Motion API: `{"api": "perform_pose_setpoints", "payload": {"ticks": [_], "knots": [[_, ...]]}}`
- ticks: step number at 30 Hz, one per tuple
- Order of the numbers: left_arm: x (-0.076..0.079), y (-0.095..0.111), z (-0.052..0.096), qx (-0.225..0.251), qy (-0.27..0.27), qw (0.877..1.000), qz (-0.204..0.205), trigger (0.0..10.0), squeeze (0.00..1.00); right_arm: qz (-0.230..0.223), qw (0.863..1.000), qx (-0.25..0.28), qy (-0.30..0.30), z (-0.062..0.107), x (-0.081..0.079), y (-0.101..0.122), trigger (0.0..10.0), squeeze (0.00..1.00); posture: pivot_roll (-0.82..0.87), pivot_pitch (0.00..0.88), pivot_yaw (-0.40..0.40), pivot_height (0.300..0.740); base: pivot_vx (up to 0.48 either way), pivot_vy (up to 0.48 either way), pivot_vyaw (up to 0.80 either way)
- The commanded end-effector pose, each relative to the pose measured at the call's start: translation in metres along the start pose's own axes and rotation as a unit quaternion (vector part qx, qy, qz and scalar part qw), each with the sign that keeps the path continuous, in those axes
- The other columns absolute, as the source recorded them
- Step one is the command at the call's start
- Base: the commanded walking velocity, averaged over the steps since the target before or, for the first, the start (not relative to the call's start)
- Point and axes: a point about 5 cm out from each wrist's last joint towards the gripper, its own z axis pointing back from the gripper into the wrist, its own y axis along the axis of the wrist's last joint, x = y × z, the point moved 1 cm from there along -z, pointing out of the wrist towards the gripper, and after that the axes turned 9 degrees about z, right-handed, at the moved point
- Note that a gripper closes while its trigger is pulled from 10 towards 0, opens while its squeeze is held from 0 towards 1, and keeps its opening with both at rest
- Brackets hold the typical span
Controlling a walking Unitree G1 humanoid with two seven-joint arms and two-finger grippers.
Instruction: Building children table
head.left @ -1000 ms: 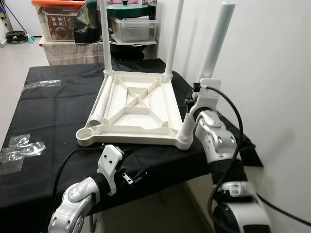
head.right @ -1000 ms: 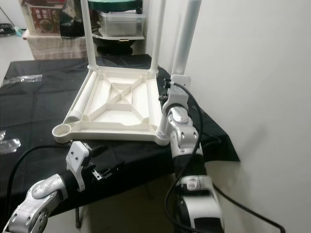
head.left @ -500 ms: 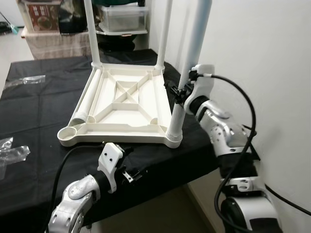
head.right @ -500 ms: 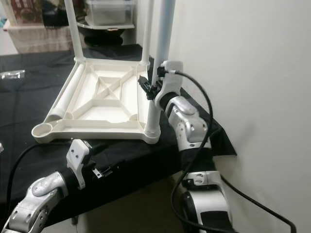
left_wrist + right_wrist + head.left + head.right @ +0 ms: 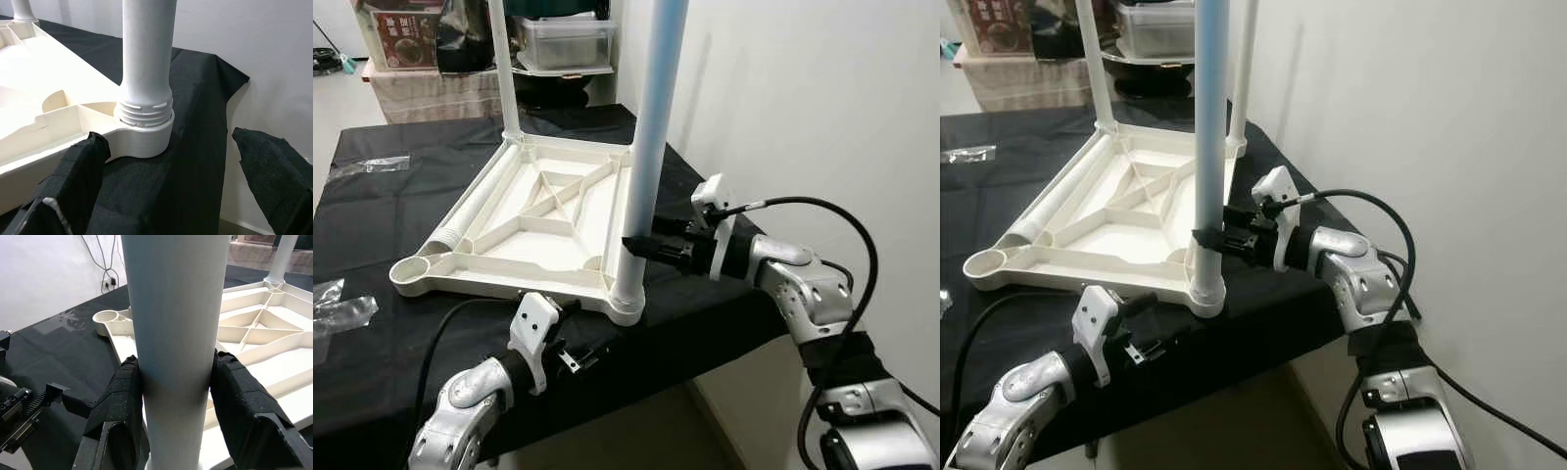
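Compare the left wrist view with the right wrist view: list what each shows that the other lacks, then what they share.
Left wrist view: the threaded collar where the near leg meets its corner socket, and the white wall past the cloth edge.

Right wrist view: the right gripper clamped on that leg, the empty corner socket, and a far upright leg.

Both: the near leg, the upturned tabletop, the black cloth.

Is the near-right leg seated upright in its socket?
Upright and seated: leg stands vertical in the tabletop corner socket, right gripper clamped on it.
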Motion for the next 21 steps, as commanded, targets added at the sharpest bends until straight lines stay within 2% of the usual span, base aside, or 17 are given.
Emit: {"api": "perform_pose_setpoints", "payload": {"ticks": [1,2,4,5,7,9,11,12,13,14,15,16,17,18,19,20,21], "knots": [[0.001,-0.003,0.0,-0.007,-0.003,1.0,0.003,10.0,0.0,-0.001,1.0,-0.025,-0.014,-0.004,0.001,-0.007,0.0,0.0,0.06,0.0,-0.105,0.74,0.0,0.0,0.0],[0.001,-0.003,0.0,-0.007,-0.004,1.0,0.003,10.0,0.0,-0.012,0.997,-0.05,-0.057,-0.01,0.007,-0.013,0.0,0.0,0.06,0.0,-0.104,0.74,0.0,0.0,0.0],[0.001,-0.003,0.0,-0.009,-0.004,1.0,0.002,10.0,0.0,-0.053,0.989,-0.083,-0.11,-0.019,0.005,-0.023,0.0,0.0,0.06,0.0,-0.1,0.74,0.0,0.0,0.0],[0.001,-0.003,0.0,-0.009,-0.004,1.0,0.002,10.0,0.0,-0.053,0.989,-0.083,-0.11,-0.019,0.005,-0.023,0.0,0.0,0.06,0.0,-0.1,0.74,0.0,0.0,0.0],[0.001,-0.003,0.001,-0.009,-0.004,1.0,0.002,10.0,0.0,-0.071,0.987,-0.09,-0.11,-0.025,-0.005,-0.028,0.0,0.0,0.06,0.0,-0.097,0.74,0.0,0.0,0.0],[0.001,-0.003,0.001,-0.009,-0.004,1.0,0.002,10.0,0.0,-0.071,0.987,-0.09,-0.11,-0.025,-0.005,-0.028,0.0,0.0,0.06,0.0,-0.097,0.74,0.0,0.0,0.0],[0.001,-0.003,0.001,-0.009,-0.005,1.0,0.002,10.0,0.0,-0.09,0.985,-0.083,-0.121,-0.028,-0.011,-0.032,0.0,0.0,0.05,0.0,-0.096,0.74,0.0,0.0,0.0],[0.0,-0.003,0.001,-0.009,-0.005,1.0,0.002,10.0,0.0,-0.104,0.981,-0.083,-0.142,-0.029,-0.01,-0.035,0.0,0.0,0.05,0.0,-0.096,0.74,0.0,0.0,0.0],[0.0,-0.003,0.0,-0.01,-0.005,1.0,0.002,10.0,0.0,-0.123,0.967,-0.102,-0.2,-0.026,-0.004,-0.043,0.0,0.0,0.05,0.0,-0.096,0.74,0.0,0.0,0.0],[0.0,-0.003,0.0,-0.01,-0.005,1.0,0.002,10.0,0.0,-0.123,0.967,-0.102,-0.2,-0.026,-0.004,-0.043,0.0,0.0,0.05,0.0,-0.096,0.74,0.0,0.0,0.0],[0.0,-0.003,0.0,-0.01,-0.005,1.0,0.002,10.0,0.0,-0.136,0.954,-0.118,-0.241,-0.024,-0.001,-0.049,0.0,0.0,0.05,0.0,-0.096,0.74,0.0,0.0,0.0],[0.0,-0.003,0.0,-0.01,-0.004,1.0,0.002,10.0,0.0,-0.171,0.921,-0.135,-0.322,-0.018,0.003,-0.058,0.0,0.0,0.05,0.0,-0.099,0.74,0.0,0.0,0.0],[0.0,-0.003,0.001,-0.009,-0.004,1.0,0.003,10.0,0.0,-0.196,0.894,-0.149,-0.374,-0.013,0.005,-0.064,0.0,0.0,0.05,0.0,-0.099,0.74,0.0,0.0,0.0],[0.0,-0.003,0.001,-0.009,-0.004,1.0,0.003,10.0,0.0,-0.196,0.894,-0.149,-0.374,-0.013,0.005,-0.064,0.0,0.0,0.05,0.0,-0.099,0.74,0.0,0.0,0.0],[0.001,-0.004,0.001,-0.01,-0.003,1.0,0.003,10.0,0.0,-0.218,0.858,-0.17,-0.432,-0.005,-0.001,-0.073,0.0,0.0,0.05,0.0,-0.098,0.74,0.0,0.0,0.0],[0.001,-0.005,0.001,-0.01,-0.002,1.0,0.004,10.0,0.0,-0.23,0.832,-0.187,-0.469,0.0,-0.006,-0.079,0.0,0.0,0.05,0.0,-0.098,0.74,0.0,0.0,0.0],[0.001,-0.005,0.001,-0.01,-0.002,1.0,0.004,10.0,0.0,-0.23,0.832,-0.187,-0.469,0.0,-0.006,-0.079,0.0,0.0,0.05,0.0,-0.098,0.74,0.0,0.0,0.0]]}}
